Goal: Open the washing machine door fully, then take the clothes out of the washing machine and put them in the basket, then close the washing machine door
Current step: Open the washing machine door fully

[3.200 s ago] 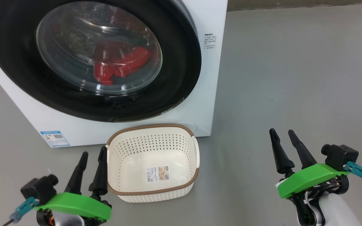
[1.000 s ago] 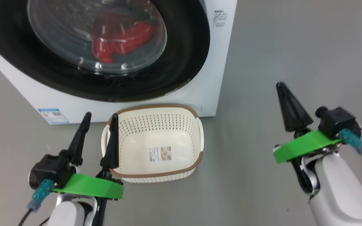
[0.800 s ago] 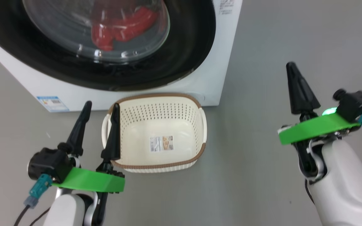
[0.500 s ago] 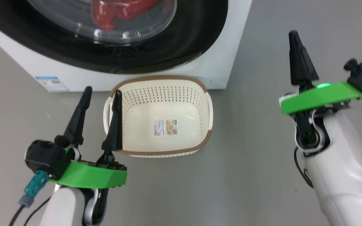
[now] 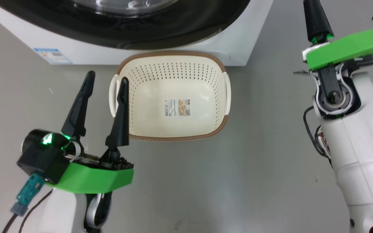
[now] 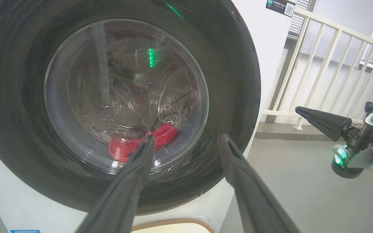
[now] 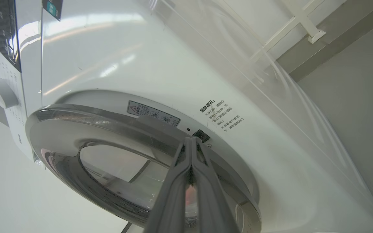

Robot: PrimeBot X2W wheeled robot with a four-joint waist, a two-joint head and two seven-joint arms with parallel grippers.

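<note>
The white washing machine (image 5: 238, 42) runs along the top of the head view, with the lower black rim of its door (image 5: 141, 32) showing. In the left wrist view the door (image 6: 231, 97) faces me and the red clothes (image 6: 125, 147) lie behind its glass. The cream basket (image 5: 173, 137) stands on the floor right before the machine, with just a paper label on its bottom. My left gripper (image 5: 107, 77) is open beside the basket's left handle. My right gripper (image 5: 314, 16) is shut, raised off the machine's right corner. Its tips (image 7: 191, 139) point at the door's chrome edge (image 7: 60, 113) beside a small dark latch slot; contact cannot be told.
Grey floor lies all around the basket and to the machine's right. A white railing (image 6: 319, 64) stands behind the machine on its right side. A blue label (image 5: 52, 55) marks the machine's lower left front, and a white knob (image 7: 2, 94) sits on its panel.
The head camera has tilted down, so machine and basket slid up the picture. My right gripper, shut throughout the last second, has moved forward toward the door's right edge. The left gripper stays open.
</note>
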